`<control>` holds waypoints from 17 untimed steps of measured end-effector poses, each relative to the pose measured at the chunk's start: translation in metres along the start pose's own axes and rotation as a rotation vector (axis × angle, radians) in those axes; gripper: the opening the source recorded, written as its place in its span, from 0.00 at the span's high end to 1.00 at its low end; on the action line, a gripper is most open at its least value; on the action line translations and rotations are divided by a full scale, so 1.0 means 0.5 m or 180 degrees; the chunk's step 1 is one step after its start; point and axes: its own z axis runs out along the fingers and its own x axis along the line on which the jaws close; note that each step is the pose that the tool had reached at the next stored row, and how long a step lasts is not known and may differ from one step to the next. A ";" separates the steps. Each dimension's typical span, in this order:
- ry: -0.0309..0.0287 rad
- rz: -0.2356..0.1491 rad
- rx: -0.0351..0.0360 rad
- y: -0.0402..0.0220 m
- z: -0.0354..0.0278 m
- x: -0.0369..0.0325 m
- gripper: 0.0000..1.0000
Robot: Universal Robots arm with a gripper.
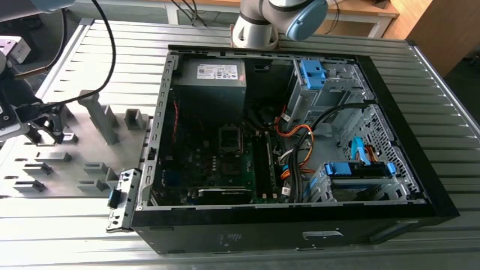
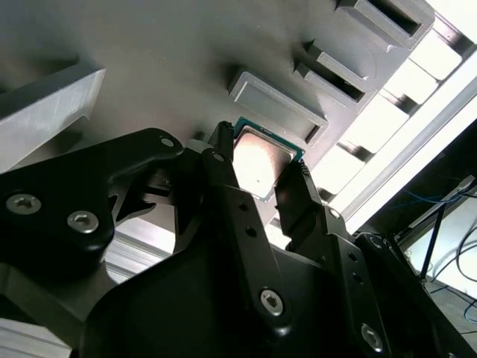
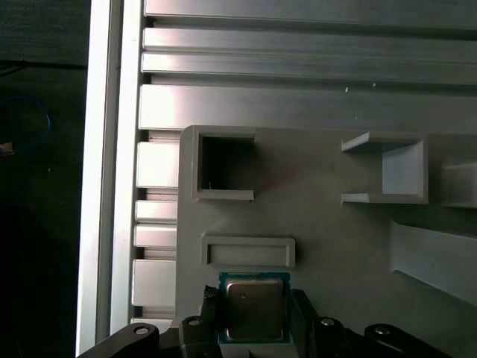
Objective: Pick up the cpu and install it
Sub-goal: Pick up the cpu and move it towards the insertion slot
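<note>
Silver-topped cpu (image 3: 253,309): sat level between two black fingers (image 2: 223,186) in both wrist views, metal lid facing the camera, a thin green edge showing around it.
Jaws: closed on the cpu, one finger against each of two opposite edges.
Cpu position: over the grey fixture plate (image 3: 335,224), just beside a shallow rectangular frame (image 3: 248,252) on that plate; whether it touched the plate could not be told.
Fixture plate: carried raised holders and a square open pocket (image 3: 226,168); it lay on the ribbed aluminium bench (image 1: 420,73) at the exterior view's left, beside the computer case (image 1: 442,185).
Gripper (image 1: 49,132): hung at the far left edge of the exterior view over the plate, well apart from the case's interior.
Computer case: lay on its side with the panel off, filling the middle and right of the exterior view.
Motherboard (image 1: 217,163): dark, in the case's lower left part, with the square socket (image 1: 230,138) near its middle.
Power supply (image 1: 213,73): grey box with a white label, in the case's upper left corner.
Orange cables (image 1: 296,135): looped to the right of the socket.
Arm base (image 1: 262,22): stood at the top centre of the exterior view, behind the case.
</note>
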 end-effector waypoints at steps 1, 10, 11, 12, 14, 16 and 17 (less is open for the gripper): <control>0.0000 0.0000 0.0000 0.000 0.000 0.000 0.53; 0.0001 0.0000 0.0001 0.000 -0.005 0.000 0.53; 0.0000 0.0000 0.0000 0.000 -0.007 0.000 0.53; 0.0000 0.0000 0.0000 0.000 -0.010 0.000 0.53; 0.0000 0.0000 0.0000 0.001 -0.016 0.000 0.53; 0.0000 0.0000 0.0000 0.001 -0.023 0.000 0.53; 0.0000 0.0000 0.0000 0.001 -0.026 0.000 0.53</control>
